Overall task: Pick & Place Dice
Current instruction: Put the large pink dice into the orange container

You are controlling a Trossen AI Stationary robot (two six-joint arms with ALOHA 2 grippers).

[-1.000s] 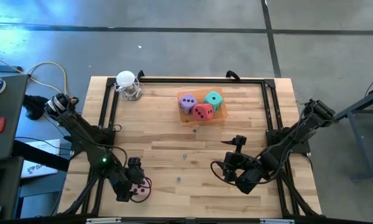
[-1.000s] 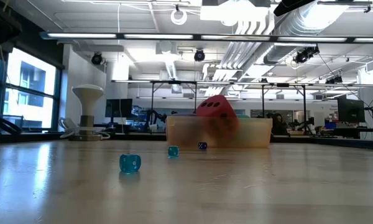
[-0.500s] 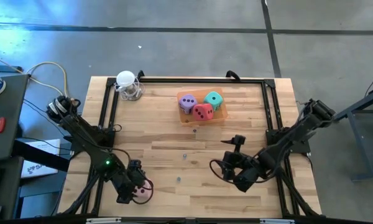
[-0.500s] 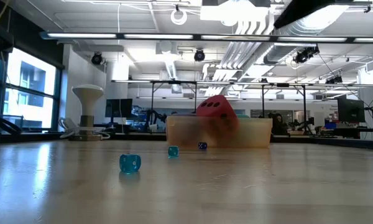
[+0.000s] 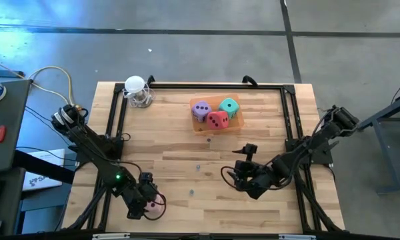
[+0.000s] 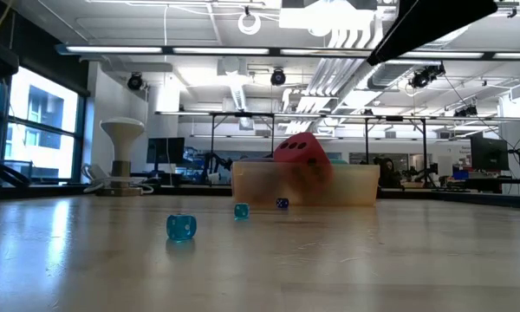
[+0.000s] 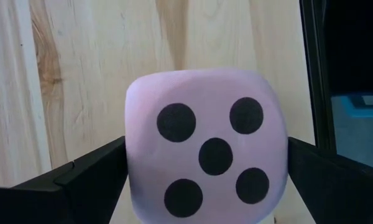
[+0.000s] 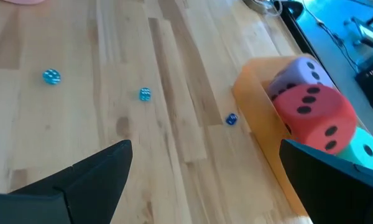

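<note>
The left gripper (image 7: pixel 205 180) is open over the pink die (image 7: pixel 206 144) at the table's (image 5: pixel 187 157) front-left corner. The right gripper (image 8: pixel 205 186), fingers spread wide, is hovering over the middle of the table, empty.

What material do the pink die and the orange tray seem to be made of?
The pink cube die looks like soft foam: matte surface, rounded corners, printed black pips. The shallow orange tray looks like translucent plastic; in the low view its wall lets light through.
</note>
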